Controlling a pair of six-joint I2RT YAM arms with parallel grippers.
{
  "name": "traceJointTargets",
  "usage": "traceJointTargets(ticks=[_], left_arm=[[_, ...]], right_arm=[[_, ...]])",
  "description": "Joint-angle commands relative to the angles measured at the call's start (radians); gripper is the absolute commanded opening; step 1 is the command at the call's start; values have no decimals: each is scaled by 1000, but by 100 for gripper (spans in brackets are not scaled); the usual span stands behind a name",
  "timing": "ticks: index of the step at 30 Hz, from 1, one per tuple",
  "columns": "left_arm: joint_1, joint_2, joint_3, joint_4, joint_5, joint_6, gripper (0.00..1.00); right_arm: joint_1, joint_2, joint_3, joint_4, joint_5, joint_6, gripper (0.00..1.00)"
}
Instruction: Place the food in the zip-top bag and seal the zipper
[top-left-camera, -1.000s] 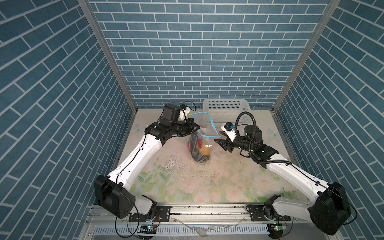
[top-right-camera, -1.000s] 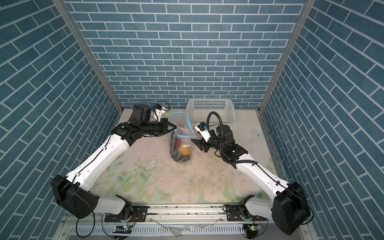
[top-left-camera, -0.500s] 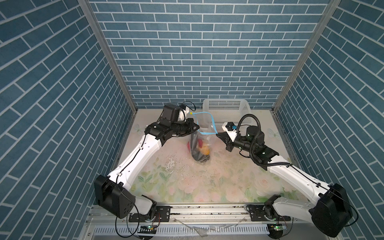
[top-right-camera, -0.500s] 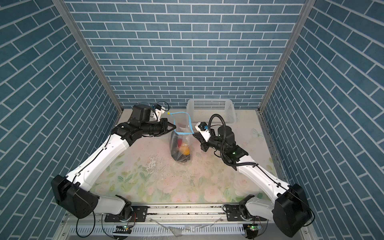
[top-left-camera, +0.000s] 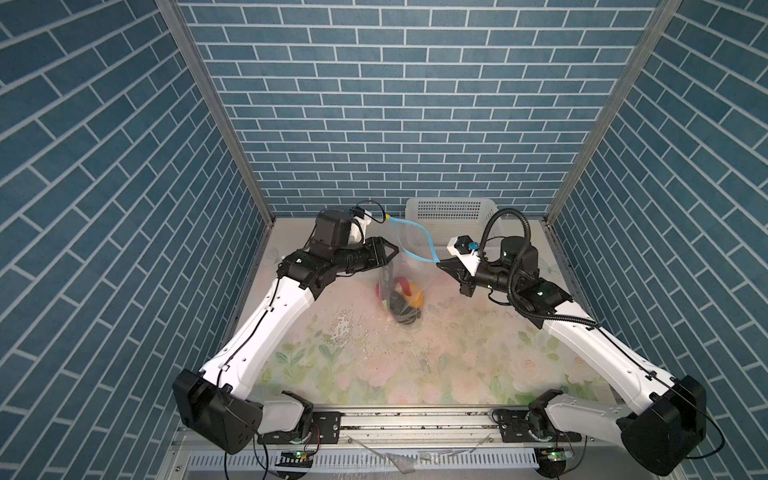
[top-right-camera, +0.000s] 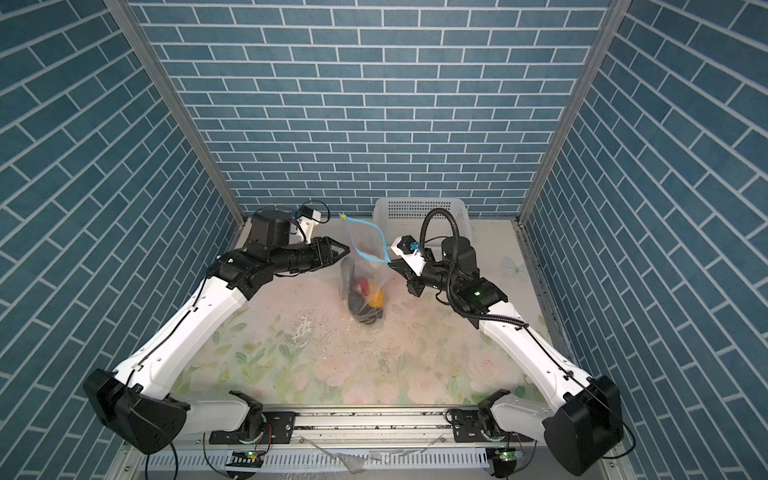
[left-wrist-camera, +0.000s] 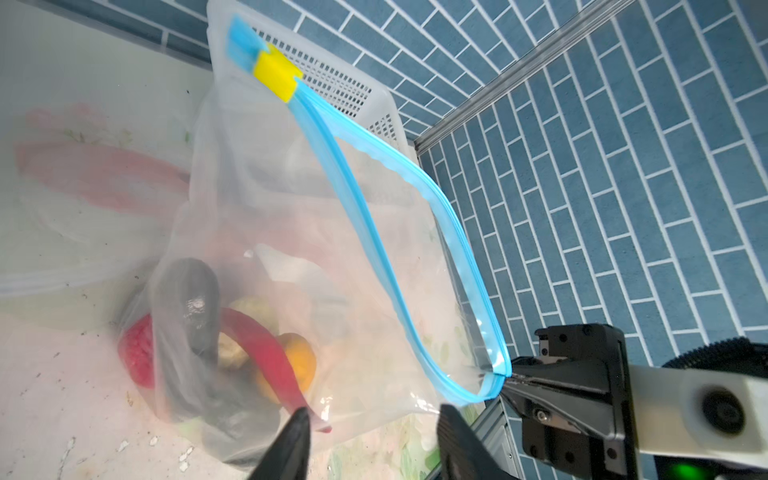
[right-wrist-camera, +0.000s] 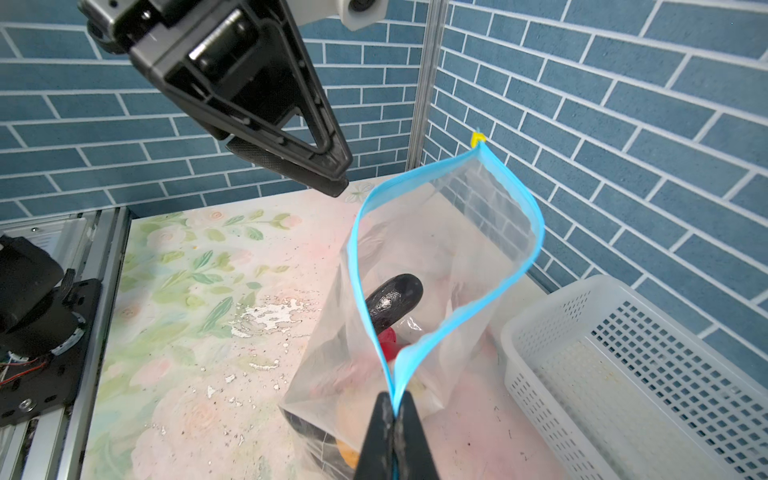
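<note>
Now that the right gripper (right-wrist-camera: 392, 409) has pinched the zipper (right-wrist-camera: 353, 270) end, the left gripper (left-wrist-camera: 374, 419) has let go (jaws spread, bag (left-wrist-camera: 353, 291) just ahead), so sealing's probably next.

Floral tabletop (top-left-camera: 374, 365), scuffed; zip-top bag (top-left-camera: 409, 266) stands mid-table; white basket (top-left-camera: 451, 210) at back edge.

Bright, even light from above; shadows are soft. Wrist views bend at edges, and the near left fingers (left-wrist-camera: 289, 442) are blurred (slightly).
</note>
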Motion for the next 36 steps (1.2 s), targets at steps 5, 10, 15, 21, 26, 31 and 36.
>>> traceJointTargets(ticks=[5, 10, 15, 21, 26, 31, 36], left_arm=[[6, -127, -121, 98, 7, 381, 72], [8, -178, -264, 225, -7, 527, 69], [31, -139, -317, 211, 160, 753, 73], [163, -7, -292, 317, 417, 822, 76], [189, 77, -207, 336, 437, 921, 75], [239, 149, -174, 441, 554, 933, 81], [267, 257, -52, 314, 622, 1016, 80]], right_arm=[[-44, 55, 191, -268, -137, -194, 0], [-72, 91, 261, -380, -184, -259, 0], [-114, 108, 314, -488, -244, -326, 0], [-157, 123, 334, -556, -313, -406, 0], [-190, 132, 328, -570, -373, -452, 0], [-226, 118, 304, -563, -444, -476, 0], [-247, 125, 304, -577, -509, -500, 0]])
